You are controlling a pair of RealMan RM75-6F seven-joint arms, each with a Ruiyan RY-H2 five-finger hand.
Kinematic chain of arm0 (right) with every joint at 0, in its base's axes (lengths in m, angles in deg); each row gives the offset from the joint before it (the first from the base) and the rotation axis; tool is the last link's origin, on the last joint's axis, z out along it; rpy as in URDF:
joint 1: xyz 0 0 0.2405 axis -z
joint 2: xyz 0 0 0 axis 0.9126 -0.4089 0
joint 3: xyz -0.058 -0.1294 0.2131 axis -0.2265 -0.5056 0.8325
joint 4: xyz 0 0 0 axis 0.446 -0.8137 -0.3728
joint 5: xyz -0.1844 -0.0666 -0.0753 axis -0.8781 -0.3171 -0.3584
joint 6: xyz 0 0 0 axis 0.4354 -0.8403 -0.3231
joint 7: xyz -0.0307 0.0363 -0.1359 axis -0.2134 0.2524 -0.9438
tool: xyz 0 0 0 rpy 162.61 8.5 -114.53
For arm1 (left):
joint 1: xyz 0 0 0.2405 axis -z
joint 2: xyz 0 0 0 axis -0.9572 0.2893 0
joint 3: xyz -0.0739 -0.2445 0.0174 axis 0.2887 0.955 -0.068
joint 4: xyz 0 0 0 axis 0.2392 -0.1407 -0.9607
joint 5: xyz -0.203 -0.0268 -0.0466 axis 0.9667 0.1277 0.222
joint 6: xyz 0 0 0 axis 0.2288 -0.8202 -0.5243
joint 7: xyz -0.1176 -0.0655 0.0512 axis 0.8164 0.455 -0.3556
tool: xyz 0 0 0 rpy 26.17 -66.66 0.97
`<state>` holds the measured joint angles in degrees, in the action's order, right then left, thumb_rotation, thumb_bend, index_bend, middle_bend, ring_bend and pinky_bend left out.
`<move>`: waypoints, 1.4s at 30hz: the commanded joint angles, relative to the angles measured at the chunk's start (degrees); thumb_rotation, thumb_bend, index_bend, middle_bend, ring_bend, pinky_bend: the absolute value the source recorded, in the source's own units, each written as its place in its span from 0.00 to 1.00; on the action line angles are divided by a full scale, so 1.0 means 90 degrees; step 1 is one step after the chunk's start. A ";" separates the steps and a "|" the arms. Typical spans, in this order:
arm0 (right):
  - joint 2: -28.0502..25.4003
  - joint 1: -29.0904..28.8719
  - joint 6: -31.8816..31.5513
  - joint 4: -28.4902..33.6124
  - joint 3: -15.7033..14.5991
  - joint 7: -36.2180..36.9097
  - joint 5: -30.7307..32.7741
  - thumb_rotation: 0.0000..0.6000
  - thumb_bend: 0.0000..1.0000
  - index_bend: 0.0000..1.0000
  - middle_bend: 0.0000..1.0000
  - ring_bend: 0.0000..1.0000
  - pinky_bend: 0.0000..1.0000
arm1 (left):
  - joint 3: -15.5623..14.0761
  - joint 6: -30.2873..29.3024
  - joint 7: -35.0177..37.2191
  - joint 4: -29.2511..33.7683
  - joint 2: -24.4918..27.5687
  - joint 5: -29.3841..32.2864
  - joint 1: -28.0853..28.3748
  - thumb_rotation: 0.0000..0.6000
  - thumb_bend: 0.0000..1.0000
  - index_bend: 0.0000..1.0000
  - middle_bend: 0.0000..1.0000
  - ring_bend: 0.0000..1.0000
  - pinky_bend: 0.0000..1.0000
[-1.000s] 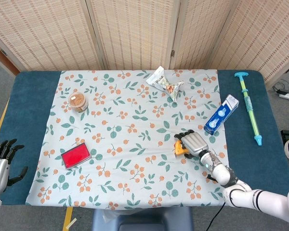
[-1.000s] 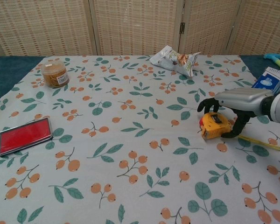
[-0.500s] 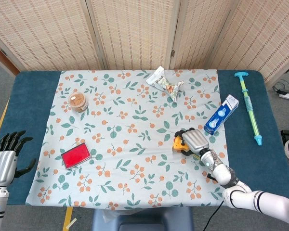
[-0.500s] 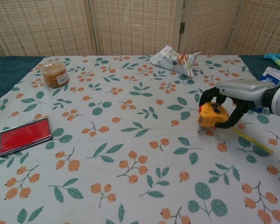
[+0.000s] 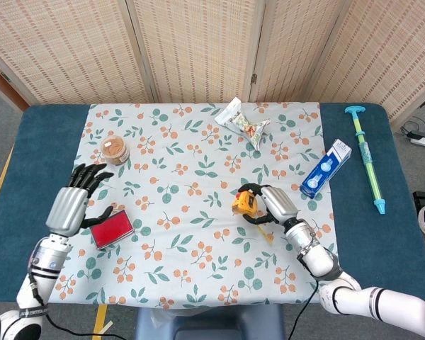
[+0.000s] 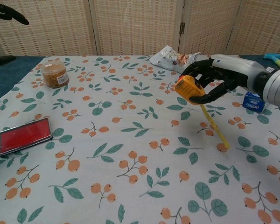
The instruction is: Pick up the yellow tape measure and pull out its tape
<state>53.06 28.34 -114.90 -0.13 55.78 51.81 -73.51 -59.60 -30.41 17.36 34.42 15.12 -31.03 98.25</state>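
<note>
Yellow tape measure (image 6: 188, 88): gripped aloft by right hand (image 6: 213, 80); left hand (image 5: 75, 204), spread empty, should grasp the case firmly.

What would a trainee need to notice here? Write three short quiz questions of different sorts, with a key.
1. True or false: the yellow tape measure lies flat on the tablecloth.
2. Which hand holds it? A) left hand B) right hand
3. Fill in: a strip of tape hangs out of the case, slanting down toward the ____.

Key: 1 false, it is lifted; 2 B, while the left hand, fingers spread, holds nothing above the red tin; 3 tablecloth.
</note>
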 commanded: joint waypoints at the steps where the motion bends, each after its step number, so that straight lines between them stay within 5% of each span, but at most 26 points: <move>1: 0.0453 -0.0110 -0.0190 -0.0183 0.0196 0.0386 -0.0198 1.00 0.47 0.57 0.51 0.45 0.25 | 0.0182 0.0314 -0.0173 0.0118 -0.0228 0.0294 0.0343 1.00 0.38 0.22 0.14 0.10 0.00; 19: 0.2054 -0.0752 -0.0456 -0.1723 0.0484 0.2088 -0.0814 1.00 0.47 0.57 0.51 0.45 0.25 | 0.0333 0.0732 -0.0942 -0.0025 -0.1266 0.0798 0.1423 1.00 0.36 0.15 0.13 0.07 0.00; 42: 0.2683 -0.1130 -0.0509 -0.2150 0.0695 0.1589 -0.0530 1.00 0.47 0.57 0.51 0.44 0.24 | 0.0215 0.0703 -0.1191 -0.0490 -0.1901 0.1016 0.1909 1.00 0.36 0.13 0.13 0.07 0.00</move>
<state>77.11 18.17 -119.39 -19.41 62.02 66.21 -78.35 -57.58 -24.12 6.74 30.38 -1.69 -22.10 115.24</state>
